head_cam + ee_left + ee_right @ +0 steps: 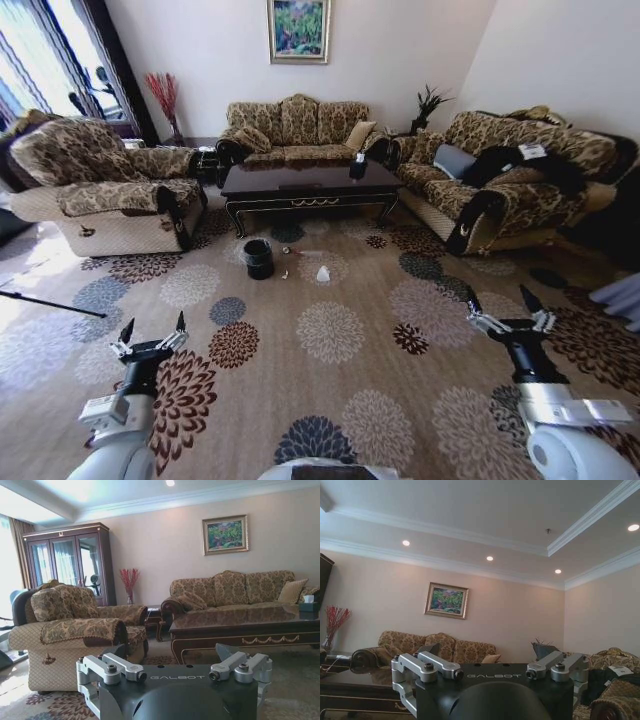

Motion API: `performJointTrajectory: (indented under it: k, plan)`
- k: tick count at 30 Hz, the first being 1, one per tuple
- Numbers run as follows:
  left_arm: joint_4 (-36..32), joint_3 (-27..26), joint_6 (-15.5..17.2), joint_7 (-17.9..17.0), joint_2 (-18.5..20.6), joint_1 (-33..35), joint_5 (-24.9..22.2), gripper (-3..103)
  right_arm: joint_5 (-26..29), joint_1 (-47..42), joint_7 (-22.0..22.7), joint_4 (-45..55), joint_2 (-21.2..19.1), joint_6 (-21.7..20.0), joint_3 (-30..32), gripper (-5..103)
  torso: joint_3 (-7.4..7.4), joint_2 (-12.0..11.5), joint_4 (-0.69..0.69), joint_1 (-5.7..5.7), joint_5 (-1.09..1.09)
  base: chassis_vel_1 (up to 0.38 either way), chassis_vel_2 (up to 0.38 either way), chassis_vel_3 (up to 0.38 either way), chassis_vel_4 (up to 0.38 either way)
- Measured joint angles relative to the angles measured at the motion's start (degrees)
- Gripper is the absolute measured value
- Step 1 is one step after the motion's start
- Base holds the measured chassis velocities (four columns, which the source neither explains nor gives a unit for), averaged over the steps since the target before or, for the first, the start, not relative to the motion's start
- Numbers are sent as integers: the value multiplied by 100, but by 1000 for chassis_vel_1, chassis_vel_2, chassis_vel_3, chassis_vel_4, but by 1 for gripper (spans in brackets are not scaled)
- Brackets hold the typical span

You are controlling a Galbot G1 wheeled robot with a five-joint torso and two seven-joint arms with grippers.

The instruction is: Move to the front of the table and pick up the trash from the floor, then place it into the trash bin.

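Observation:
The dark brown table [305,185] stands far ahead, in front of the back sofa, and its front edge with gold trim [250,627] shows in the left wrist view. On the patterned floor [330,335] before it stands the small black trash bin [258,258]. To the bin's right lies the trash: a crumpled white tissue [323,274] and a tiny white scrap [285,275]. My left gripper [153,328] [172,652] and right gripper [502,300] [487,652] hang low and near me, both open and empty, well short of the trash.
An armchair [110,190] stands at the left, a sofa [295,125] behind the table and another sofa [500,180] at the right. A tissue box [357,168] sits on the table. A thin black rod [50,303] lies on the floor at left. Wide carpet separates me from the bin.

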Motion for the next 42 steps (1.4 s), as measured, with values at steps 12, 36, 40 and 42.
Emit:
performJointTrajectory:
  k: [12, 36, 40, 42]
  plan:
    - [11, 5, -13, 111, 9, -27, 13, 100, -5, -17, 33, -8, 9, -20, 22, 100, -200, -362, 0, -161, 0, 0, 0, 0, 0]
    - [80, -509, 10, 595, 265, -257, -125, 100, 312, 183, -7, -811, -834, -269, 396, 100, -558, -991, 1, -430, 1, 0, 0, 0, 0]
    - [12, -317, 14, 640, 222, -183, 22, 100, 418, 92, -277, -466, -828, -275, 174, 100, -601, -1064, 1, -462, 0, 0, 0, 0, 0]
    - [10, -260, 12, 655, 226, -139, 56, 100, 633, -28, -533, -232, -908, -278, 22, 100, -632, -1115, -1, -483, -1, 0, 0, 0, 0]
